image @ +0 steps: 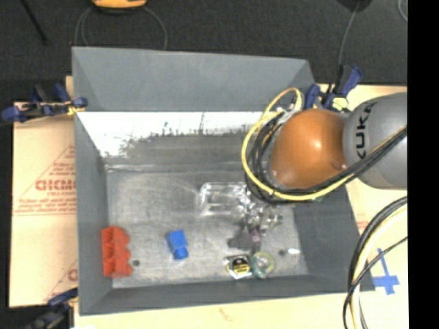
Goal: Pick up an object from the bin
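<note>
My gripper (256,223) hangs low over the bin floor, right of centre, under the arm's orange cover. A clear plastic piece (221,199) lies just to its left, touching or nearly touching it. Directly below the gripper, by the front wall, sit a small black-and-yellow thing (238,266) and a pale green ring (263,264) side by side. A tiny white bit (293,253) lies to the lower right.
A small blue block (178,245) lies on the floor left of centre. A red ribbed block (116,251) rests in the front left corner. The arm and its yellow and black cables cover the bin's right side.
</note>
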You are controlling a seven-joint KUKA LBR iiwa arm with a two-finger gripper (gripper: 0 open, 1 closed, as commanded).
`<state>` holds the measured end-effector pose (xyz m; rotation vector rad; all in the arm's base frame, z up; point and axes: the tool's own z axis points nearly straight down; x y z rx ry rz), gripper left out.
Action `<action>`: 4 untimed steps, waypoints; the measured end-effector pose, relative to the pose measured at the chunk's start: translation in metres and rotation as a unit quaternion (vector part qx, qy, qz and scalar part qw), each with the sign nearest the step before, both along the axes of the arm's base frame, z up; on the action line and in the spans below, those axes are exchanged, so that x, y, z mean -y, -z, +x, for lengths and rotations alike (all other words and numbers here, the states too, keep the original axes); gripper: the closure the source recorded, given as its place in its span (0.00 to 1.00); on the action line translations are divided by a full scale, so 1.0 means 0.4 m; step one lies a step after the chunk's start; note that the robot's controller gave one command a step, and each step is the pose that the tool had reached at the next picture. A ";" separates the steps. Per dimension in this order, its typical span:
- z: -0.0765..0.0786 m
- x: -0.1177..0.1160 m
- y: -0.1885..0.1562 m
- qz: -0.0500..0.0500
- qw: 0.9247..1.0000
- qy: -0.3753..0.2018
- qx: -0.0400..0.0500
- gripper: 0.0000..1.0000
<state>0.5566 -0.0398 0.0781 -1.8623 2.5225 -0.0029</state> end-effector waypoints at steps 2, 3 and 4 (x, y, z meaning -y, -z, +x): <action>-0.013 -0.048 -0.148 0.001 1.000 0.019 -0.006 1.00; -0.022 -0.095 -0.001 0.001 0.998 0.057 -0.004 1.00; 0.062 -0.124 -0.393 0.000 1.000 0.007 0.003 1.00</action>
